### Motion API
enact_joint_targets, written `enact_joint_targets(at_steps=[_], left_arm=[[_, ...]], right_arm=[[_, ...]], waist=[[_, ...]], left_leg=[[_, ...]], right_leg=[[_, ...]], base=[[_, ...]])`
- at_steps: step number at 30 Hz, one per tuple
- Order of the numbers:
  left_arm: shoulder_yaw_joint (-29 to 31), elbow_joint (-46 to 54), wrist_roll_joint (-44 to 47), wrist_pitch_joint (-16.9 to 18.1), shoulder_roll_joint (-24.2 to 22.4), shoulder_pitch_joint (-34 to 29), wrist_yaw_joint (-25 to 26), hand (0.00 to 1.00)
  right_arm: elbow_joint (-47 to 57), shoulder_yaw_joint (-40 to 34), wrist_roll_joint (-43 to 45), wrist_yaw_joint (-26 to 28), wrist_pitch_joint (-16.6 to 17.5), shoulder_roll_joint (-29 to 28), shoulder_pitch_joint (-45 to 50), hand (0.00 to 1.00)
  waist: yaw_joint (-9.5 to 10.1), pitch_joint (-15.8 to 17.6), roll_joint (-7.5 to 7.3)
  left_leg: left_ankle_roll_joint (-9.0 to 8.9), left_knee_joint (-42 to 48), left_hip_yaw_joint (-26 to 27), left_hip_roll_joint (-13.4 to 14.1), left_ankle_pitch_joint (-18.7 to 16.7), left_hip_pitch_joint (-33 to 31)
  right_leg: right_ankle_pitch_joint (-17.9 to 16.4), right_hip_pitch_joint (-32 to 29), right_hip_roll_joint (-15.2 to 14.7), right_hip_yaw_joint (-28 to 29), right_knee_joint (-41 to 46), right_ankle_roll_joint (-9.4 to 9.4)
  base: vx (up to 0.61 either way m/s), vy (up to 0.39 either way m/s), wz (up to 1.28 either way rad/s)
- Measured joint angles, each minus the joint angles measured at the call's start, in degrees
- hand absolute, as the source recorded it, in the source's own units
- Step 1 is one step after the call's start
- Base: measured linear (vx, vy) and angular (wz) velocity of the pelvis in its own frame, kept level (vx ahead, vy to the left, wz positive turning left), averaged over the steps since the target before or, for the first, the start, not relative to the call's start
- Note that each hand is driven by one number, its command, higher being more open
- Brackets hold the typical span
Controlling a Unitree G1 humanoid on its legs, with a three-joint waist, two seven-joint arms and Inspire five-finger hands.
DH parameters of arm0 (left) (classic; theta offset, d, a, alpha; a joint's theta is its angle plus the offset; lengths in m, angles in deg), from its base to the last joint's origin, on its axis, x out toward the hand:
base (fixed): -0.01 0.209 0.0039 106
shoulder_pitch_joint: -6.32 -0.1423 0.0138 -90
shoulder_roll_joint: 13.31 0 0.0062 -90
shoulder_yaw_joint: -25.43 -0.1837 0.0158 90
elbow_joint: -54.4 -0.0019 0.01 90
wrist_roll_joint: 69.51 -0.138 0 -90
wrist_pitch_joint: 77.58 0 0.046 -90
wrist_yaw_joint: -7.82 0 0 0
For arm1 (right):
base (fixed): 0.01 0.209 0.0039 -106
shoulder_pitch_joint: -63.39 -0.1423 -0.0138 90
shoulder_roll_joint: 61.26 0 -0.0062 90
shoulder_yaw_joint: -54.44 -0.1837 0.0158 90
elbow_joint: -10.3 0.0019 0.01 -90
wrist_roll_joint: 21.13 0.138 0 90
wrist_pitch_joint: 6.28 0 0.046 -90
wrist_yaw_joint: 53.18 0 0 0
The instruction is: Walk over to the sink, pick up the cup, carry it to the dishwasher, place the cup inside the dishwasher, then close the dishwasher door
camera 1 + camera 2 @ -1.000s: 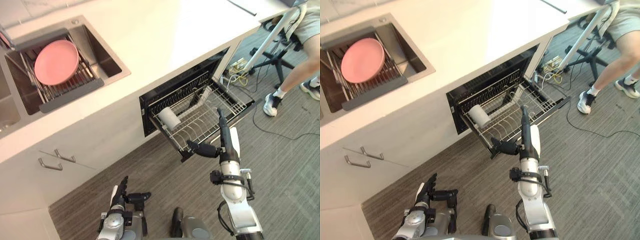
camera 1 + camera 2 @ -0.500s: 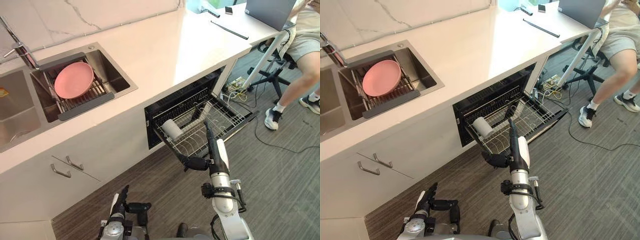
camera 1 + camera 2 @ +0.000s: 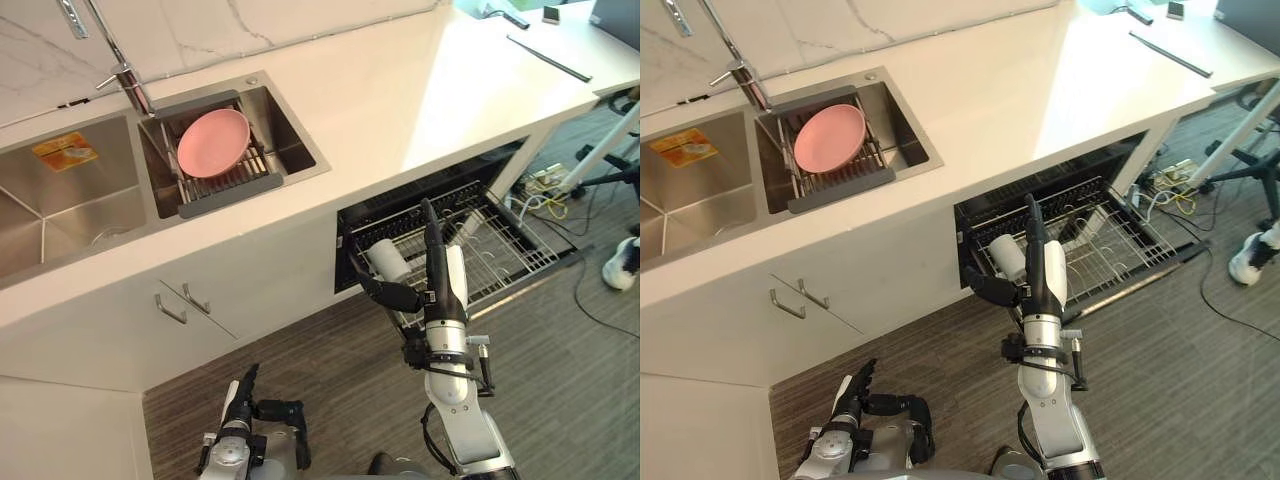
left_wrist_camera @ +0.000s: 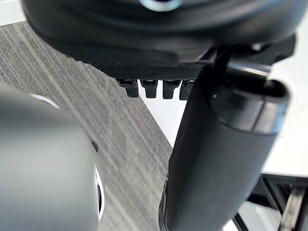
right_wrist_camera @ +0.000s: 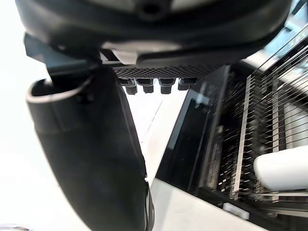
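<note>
Cup (image 3: pixel 388 260) lies on its side in the pulled-out dishwasher rack (image 3: pixel 505 262), door open.
Right hand (image 3: pixel 437 272) is raised just in front of the cup, fingers straight, thumb splayed, holding nothing. Left hand (image 3: pixel 242 402) hangs low over the floor, fingers straight. Pink plate (image 3: pixel 212 142) sits in the sink (image 3: pixel 295 152).

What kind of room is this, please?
Most likely a kitchen. A steel sink with a tap is set in the white counter, a pink plate rests on a rack in it, and the open dishwasher holds a white cup.
</note>
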Motion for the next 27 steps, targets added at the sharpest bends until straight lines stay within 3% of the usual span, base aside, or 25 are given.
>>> enact_joint_targets(at_steps=[2, 3, 4, 5, 7, 9, 10, 11, 12, 13, 14, 17, 20, 23, 24, 26, 27], left_arm=[[0.09, -0.37, 0.01, -0.09, -0.1, -0.01, 0.34, 1.0], [0.13, -0.21, 0.05, -0.08, 0.13, -0.25, 0.35, 1.0], [-0.1, -0.09, 0.44, -0.09, 0.37, -0.38, 0.48, 1.0], [-0.1, -0.04, 0.93, -0.17, 1.06, -0.61, 1.07, 1.0], [-0.13, -0.05, 1.02, -0.41, 1.1, -0.87, 1.79, 1.0], [-0.26, -0.05, 1.02, -0.43, 0.45, -0.73, 2.0, 1.0], [-0.44, -0.05, 1.03, -0.43, 0.3, -0.65, 2.14, 1.0], [-0.84, -0.13, 1.02, -0.42, -0.04, -0.57, 2.18, 1.0], [-1.17, -0.16, 1.01, -0.35, 0.02, -0.87, 2.16, 1.0], [-1.3, -0.1, 1.0, -0.42, 0.31, -1.09, 1.83, 1.0], [-1.6, -1.41, 0.81, -0.66, -0.51, -0.53, 1.65, 1.0], [-1.6, -1.99, 0.72, -0.49, -2.23, -0.98, 1.56, 1.0], [-1.58, -2.1, 0.67, -0.52, -3.72, -1.24, 1.25, 1.0], [-1.33, -2.09, 0.33, -0.41, -3.86, -0.88, 1.0, 1.0], [-0.92, -1.92, 0.3, -0.29, -4.02, -0.73, 0.98, 1.0], [-0.93, -1.65, 0.3, -0.17, -4.13, -0.52, 0.91, 1.0], [-0.96, -1.54, 0.31, -0.15, -4.24, -0.66, 0.92, 1.0]], right_arm=[[-0.05, -0.89, -0.06, -0.1, -0.21, 0.37, -0.1, 1.0], [-0.05, -1.34, -0.1, -0.45, -0.42, 0.28, -0.29, 1.0], [-0.09, -1.54, -0.12, -0.77, -0.68, 0.44, -0.64, 1.0], [-0.22, -1.62, -0.26, -0.88, -0.72, 0.28, -1.01, 1.0], [-0.21, -1.29, -1.72, -0.88, -0.69, 0.36, -1.43, 1.0], [-0.21, -1.09, -2.36, -0.82, -0.52, 0.59, -2.43, 1.0], [-0.21, -1.09, -2.36, -0.82, -0.51, 0.84, -2.76, 1.0], [-0.13, -1.12, -2.35, -0.84, -0.51, 1.64, -3.35, 1.0], [0.19, -1.12, -2.34, -0.85, -0.5, 2.74, -3.32, 1.0], [0.47, -1.11, -2.32, -0.85, -0.5, 2.97, -3.04, 1.0], [0.41, -1.03, -2.3, -0.9, -0.56, 4.74, -2.82, 1.0], [1.85, -1.65, -2.26, -0.84, -0.53, 6.8, -2.22, 1.0], [2.31, -4.02, -2.11, -0.8, -0.52, 7.11, 0.1, 1.0], [3.38, -4.26, -1.43, -0.49, -0.02, 7.08, 1.51, 1.0], [4.1, -4.18, -1.24, -0.3, 0.51, 6.82, 1.4, 1.0], [4.1, -4.47, -1.13, -0.3, 1.04, 6.64, 0.92, 1.0], [4.08, -4.59, -1.08, -0.17, 1.04, 6.99, 0.84, 1.0]], waist=[[-0.2, 0.21, -0.63], [-0.33, -0.31, -0.69], [-0.64, -0.42, -1.85], [-1.25, -0.64, -2.79], [-2.23, -0.72, -2.98], [-2.54, -0.55, -2.68], [-2.88, -0.56, -2.69], [-3.38, -0.58, -2.62], [-3.45, -0.71, -2.71], [-3.51, -1.11, -3.37], [-3.34, -1.66, -0.92], [-3.28, -2.61, 1.99], [-3.34, -2.75, 2.3], [-2.87, -2.8, 2.14], [-2.58, -2.48, 1.5], [-2.22, -2.45, 1.56], [-1.96, -2.71, 2.7]], left_leg=[[0.8, -0.35, -0.5, -2.42, -1.1, 3.1], [1.26, -0.69, -1.12, -3.58, -1.96, 4.81], [1.75, -1.72, -2.35, -4.77, -2.44, 6.77], [2.06, -3.16, -4.23, -5.48, -2.62, 9.22], [2.09, -5.5, -7.78, -4.91, -2.64, 12.32], [2.07, -6.77, -12.2, -4.11, -2.65, 14.92], [2.04, -6.76, -13.32, -3.93, -2.66, 15.18], [1.26, -6.72, -14.99, -3.55, -3.05, 15.79], [-1.24, -6.38, -16.0, -3.44, -4.49, 16.77], [-2.61, -5.91, -16.1, -4.0, -5.45, 16.99], [-3.3, -4.54, -17.14, -2.23, -6.77, 17.21], [-4.21, -3.26, -17.99, 0.35, -6.19, 16.12], [-5.05, 0.18, -17.79, 1.87, -5.7, 15.94], [-6.59, 10.16, -13.8, 2.81, -4.35, 12.28], [-5.28, 13.44, -12.17, 2.9, -5.28, 9.65], [-4.26, 6.15, -11.76, 3.49, -7.3, 8.11], [-4.92, -2.21, -12.09, 4.51, -1.01, 7.99]], right_leg=[[-1.3, -2.88, -4.58, 1.52, 13.02, 0.83], [-0.35, -5.52, -7.22, 2.63, 21.41, -0.74], [2.14, -8.44, -9.28, 4.89, 29.66, -4.02], [3.02, -12.41, -9.77, 9.14, 38.2, -5.13], [-0.92, -15.77, -6.15, 11.88, 41.27, -5.09], [-3.34, -20.46, -0.38, 15.31, 35.44, -6.23], [-3.46, -21.8, 1.07, 16.35, 33.21, -6.13], [-3.1, -24.15, 3.78, 18.53, 27.78, -5.49], [0.24, -24.79, 6.11, 20.46, 18.94, -5.2], [6.04, -24.56, 6.3, 21.29, 13.48, -5.98], [7.92, -23.6, 7.13, 20.33, 14.25, -6.9], [7.59, -20.26, 8.39, 17.35, 10.13, -7.53], [7.72, -14.86, 9.03, 14.23, 5.33, -7.77], [9.92, -9.1, 9.12, 12.97, -1.82, -7.76], [11.06, -8.06, 8.51, 13.07, -4.16, -7.51], [11.61, -7.97, 7.91, 13.03, -4.98, -6.77], [11.96, -7.9, 8.65, 13.0, -5.43, -6.17]], base=[[0.27, 0.139, 0.26], [0.28, 0.135, 0.32], [0.37, 0.137, 0.56], [0.46, 0.116, 0.84], [0.37, 0.035, 0.89], [0.4, -0.067, 0.89], [0.32, -0.101, 1.04], [0.25, -0.12, 1.08], [0.32, -0.153, 1.07], [0.39, -0.176, 0.98], [0.33, -0.126, 0.57], [0.29, -0.127, 0.39], [0.2, -0.086, 0.55], [0.09, -0.016, 0.28], [0.04, 0.034, 0.05], [0.02, 0.059, 0.05], [0.01, 0.1, -0.04]])
